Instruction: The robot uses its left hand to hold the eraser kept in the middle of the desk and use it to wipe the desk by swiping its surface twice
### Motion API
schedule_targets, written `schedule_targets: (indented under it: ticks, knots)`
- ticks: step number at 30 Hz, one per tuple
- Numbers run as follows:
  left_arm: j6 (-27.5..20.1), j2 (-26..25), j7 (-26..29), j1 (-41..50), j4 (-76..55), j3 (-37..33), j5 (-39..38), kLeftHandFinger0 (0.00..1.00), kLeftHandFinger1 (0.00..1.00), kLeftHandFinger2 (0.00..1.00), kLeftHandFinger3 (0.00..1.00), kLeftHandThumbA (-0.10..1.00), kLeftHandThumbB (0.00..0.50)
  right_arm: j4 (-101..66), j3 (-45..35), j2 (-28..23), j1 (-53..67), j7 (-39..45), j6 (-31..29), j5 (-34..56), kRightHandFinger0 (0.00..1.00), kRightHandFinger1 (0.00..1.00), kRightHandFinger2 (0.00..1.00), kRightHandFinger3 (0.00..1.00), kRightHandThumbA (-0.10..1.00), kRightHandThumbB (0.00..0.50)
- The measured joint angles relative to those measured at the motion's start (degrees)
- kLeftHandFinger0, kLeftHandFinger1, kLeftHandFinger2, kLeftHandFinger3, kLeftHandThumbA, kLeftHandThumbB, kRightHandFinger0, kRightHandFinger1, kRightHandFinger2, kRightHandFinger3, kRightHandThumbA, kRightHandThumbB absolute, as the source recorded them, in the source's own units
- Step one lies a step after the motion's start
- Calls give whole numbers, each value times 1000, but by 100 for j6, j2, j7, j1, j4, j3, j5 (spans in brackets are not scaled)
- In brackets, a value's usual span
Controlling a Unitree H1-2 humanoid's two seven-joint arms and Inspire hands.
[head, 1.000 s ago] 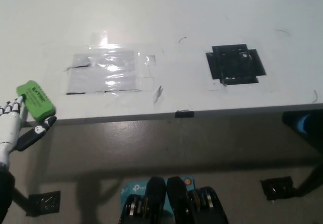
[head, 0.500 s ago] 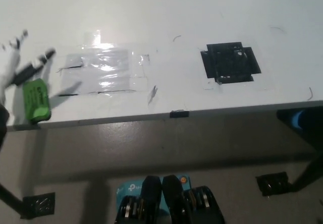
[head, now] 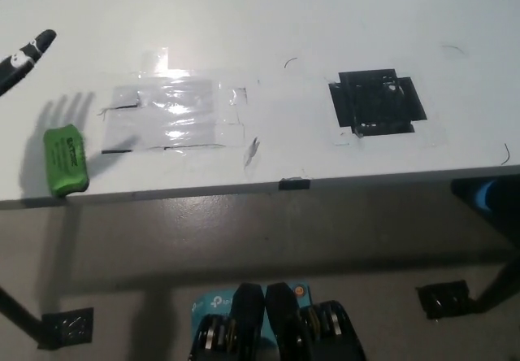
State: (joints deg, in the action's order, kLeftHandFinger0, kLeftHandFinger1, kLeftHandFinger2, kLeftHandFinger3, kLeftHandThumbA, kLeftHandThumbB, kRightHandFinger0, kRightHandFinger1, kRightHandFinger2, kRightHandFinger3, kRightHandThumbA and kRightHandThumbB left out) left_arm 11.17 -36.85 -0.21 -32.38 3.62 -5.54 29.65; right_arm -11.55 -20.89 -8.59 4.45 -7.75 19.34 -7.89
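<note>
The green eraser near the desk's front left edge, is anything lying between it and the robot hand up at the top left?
Nothing visible does. The green eraser lies alone near the desk front edge, and the left robot hand, barely in view at the top left, has only bare white surface and its own shadow between them. The clear tape patch sits off to the side.

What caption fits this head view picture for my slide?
Green rectangular eraser lies alone near the white desk front edge, the white left hand lifted above it.
</note>
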Motion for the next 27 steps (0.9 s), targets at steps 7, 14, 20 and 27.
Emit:
schedule_targets:
  ticks: [7,14,20,27]
  knots:
    - [53,1018,10,1412,-1697,189,-234,1000,1000,1000,1000,1000,236,6,7,1,0,-1,0,1,1000,1000,1000,1000,1000,6]
    - [-210,2453,76,3176,-3197,154,-684,1000,1000,1000,1000,1000,224,7,24,1,-7,-1,-2,6,1000,1000,1000,1000,1000,12]
    - [-739,3155,148,3987,-2582,-55,-896,1000,1000,1000,1000,1000,154,4,69,0,-19,-1,-2,9,1000,1000,1000,1000,1000,10]
    - [-1023,3332,180,3971,-415,-237,-965,1000,1000,1000,1000,1000,111,6,102,-18,-20,2,-3,11,1000,1000,1000,1000,1000,0]
